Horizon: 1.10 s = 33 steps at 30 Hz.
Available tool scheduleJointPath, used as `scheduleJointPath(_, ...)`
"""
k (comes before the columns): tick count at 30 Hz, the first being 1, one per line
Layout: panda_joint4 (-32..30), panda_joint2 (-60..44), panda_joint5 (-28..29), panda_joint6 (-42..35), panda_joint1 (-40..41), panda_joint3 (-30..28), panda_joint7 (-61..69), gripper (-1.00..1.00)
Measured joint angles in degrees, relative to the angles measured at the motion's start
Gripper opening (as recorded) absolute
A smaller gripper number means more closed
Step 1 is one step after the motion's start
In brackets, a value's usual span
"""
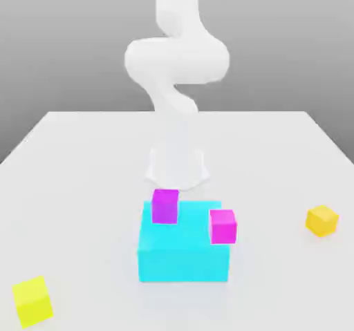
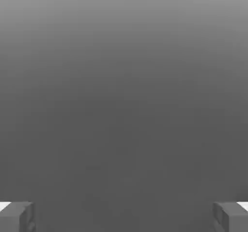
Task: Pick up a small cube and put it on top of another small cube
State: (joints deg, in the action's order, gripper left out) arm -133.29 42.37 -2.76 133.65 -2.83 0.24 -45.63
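Observation:
The small amber cube (image 1: pixel 322 220) sits on the white table at the exterior view's right. The lemon-yellow cube (image 1: pixel 32 301) rests at the near corner on the exterior view's left, far from the amber one. In the hand view my gripper (image 2: pixel 124 216) is open, its grey fingertips (image 2: pixel 17 216) spread wide with nothing between them, in front of a plain grey background. The white arm (image 1: pixel 176 60) rises behind the middle of the table.
A large cyan block (image 1: pixel 183 257) stands in the middle of the table in front of the arm's base. One purple cube (image 1: pixel 164 206) sits at its back left and a magenta cube (image 1: pixel 222 226) at its right edge.

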Motion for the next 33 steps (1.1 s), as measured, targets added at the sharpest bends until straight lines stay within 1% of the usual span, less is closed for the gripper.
scheduleJointPath(6,-3.62,-8.55,-6.28,4.34,-6.61,1.83,0.13,0.0)
scheduleJointPath(11,-6.5,-15.44,-10.49,7.74,-11.42,4.72,-0.42,0.0)
scheduleJointPath(16,-9.41,-22.24,-13.4,11.25,-15.59,8.72,-1.92,0.0)
scheduleJointPath(20,-11.8,-27.62,-14.29,14.29,-18.5,12.46,-4.12,0.0)
scheduleJointPath(24,-14.28,-32.97,-13.33,17.61,-20.94,16.42,-7.69,0.0)
scheduleJointPath(27,-16.23,-37.02,-10.86,20.27,-22.67,19.22,-11.59,0.0)
scheduleJointPath(30,-18.22,-41.1,-6.29,23.01,-25.69,20.99,-17.0,0.0)
scheduleJointPath(33,-20.16,-45.13,0.59,25.59,-29.1,20.51,-24.07,0.0)
